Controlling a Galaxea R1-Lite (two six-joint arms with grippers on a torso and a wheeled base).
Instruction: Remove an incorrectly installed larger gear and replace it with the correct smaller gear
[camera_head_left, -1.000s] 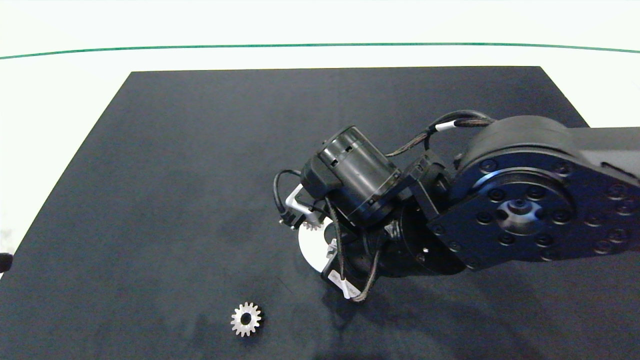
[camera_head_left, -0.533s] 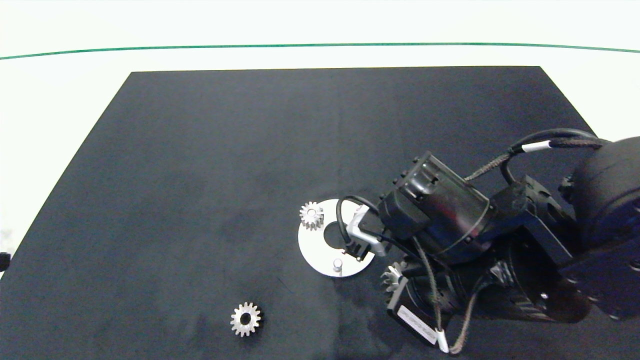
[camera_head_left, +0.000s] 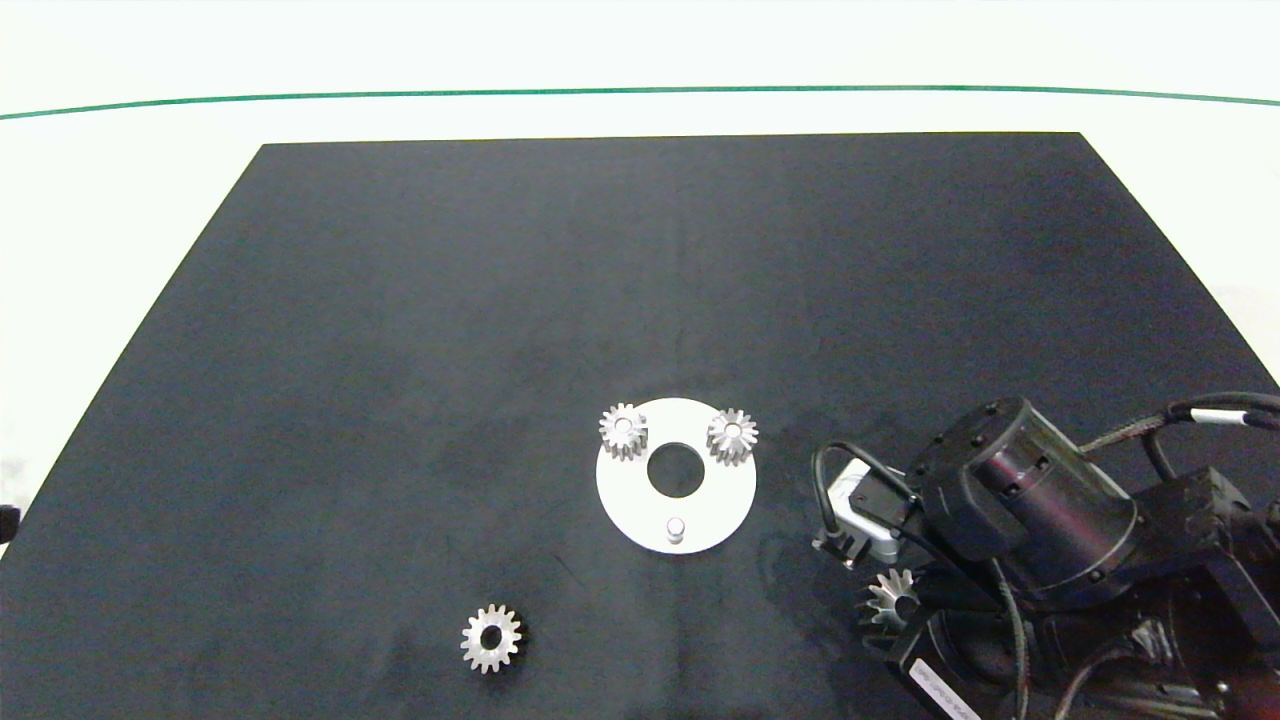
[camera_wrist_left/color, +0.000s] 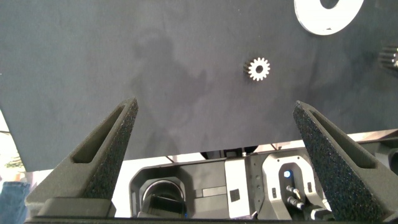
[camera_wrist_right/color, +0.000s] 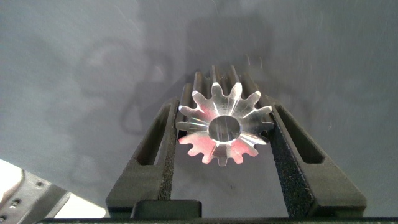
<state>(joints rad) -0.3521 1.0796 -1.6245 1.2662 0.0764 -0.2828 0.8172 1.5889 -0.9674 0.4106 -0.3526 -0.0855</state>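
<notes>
On my right wrist feed the right gripper (camera_wrist_right/color: 225, 134) has its two fingers closed against opposite sides of the larger gear (camera_wrist_right/color: 224, 127), holding it flat. It is bright silver metal with long pointed teeth fanning out like a star, a small round centre hole and a darker flank behind the face. From the head camera I see that gear (camera_head_left: 890, 604) at the arm's tip, above the black mat (camera_head_left: 400, 300), off to the right of the white disc (camera_head_left: 625, 495) and clear of it.

The disc carries two small blunt-toothed gears (camera_head_left: 623, 431) along its far edge, with one bare peg (camera_head_left: 676, 526) at its near edge and a round hole in the middle.

The smaller gear (camera_head_left: 491, 638) lies flat on the mat, left of and nearer than the disc, well apart from it.

My left gripper (camera_wrist_left/color: 227, 168) hangs over the mat's near edge, fingers spread wide around nothing.
</notes>
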